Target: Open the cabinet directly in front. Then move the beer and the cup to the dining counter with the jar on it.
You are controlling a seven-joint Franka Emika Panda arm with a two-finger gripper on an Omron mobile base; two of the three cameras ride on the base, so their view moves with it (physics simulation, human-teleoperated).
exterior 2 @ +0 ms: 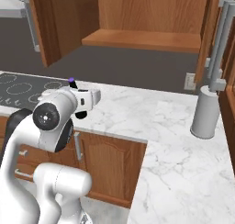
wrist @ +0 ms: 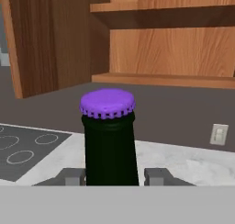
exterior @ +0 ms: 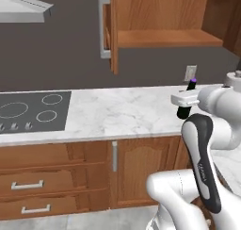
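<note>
The cabinet [exterior: 160, 21] at the top of the left base view is seen with its doors swung wide, so the first part of the task is judged done; the shelf visible inside is bare. The beer [wrist: 109, 136] is pinched by the gripper [wrist: 112, 176]: in the hand view the dark neck rises at the centre of the frame, the purple cap topmost, with a grey fingertip [wrist: 73, 176] pressed against each side of the glass at the bottom. The grip is placed low on the neck, presumably so the bottle is kept upright and steady while carried.

In the left base view the beer [exterior: 187, 99] is found at the right of the frame, beside the white wrist, in front of the marble worktop [exterior: 117, 113]; whether it is lifted clear of the stone cannot be told. In the right base view only its cap and a dark part below the gripper [exterior 2: 85, 103] are seen, left of centre, behind the arm's big joint.

The cooktop [exterior: 33, 111] lies at the left of the left base view, well apart from the bottle. A grey cylinder [exterior 2: 205, 110] stands at the right of the right base view on the worktop, near the cabinet's open door.

The carry to the dining counter is judged to be the step in hand.
</note>
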